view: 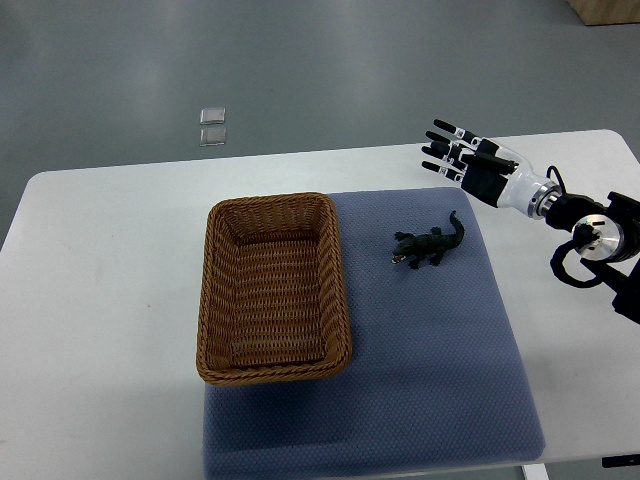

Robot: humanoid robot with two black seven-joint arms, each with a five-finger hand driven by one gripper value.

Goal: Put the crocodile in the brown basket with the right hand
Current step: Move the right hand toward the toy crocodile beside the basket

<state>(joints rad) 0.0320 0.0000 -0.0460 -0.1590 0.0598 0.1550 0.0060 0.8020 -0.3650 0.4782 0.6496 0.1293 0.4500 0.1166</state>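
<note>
Right robot hand (462,158) fingers spread, empty, raised apart from crocodile (430,245), brown basket (272,288) left

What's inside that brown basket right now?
Nothing: the brown basket shows only its bare woven floor. The crocodile lies outside, on the blue mat to its right. Whatever lies under the basket is covered.

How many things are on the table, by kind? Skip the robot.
Brown wicker basket: 1
Dark toy crocodile: 1
Blue mat: 1
Total on the table: 3
</note>
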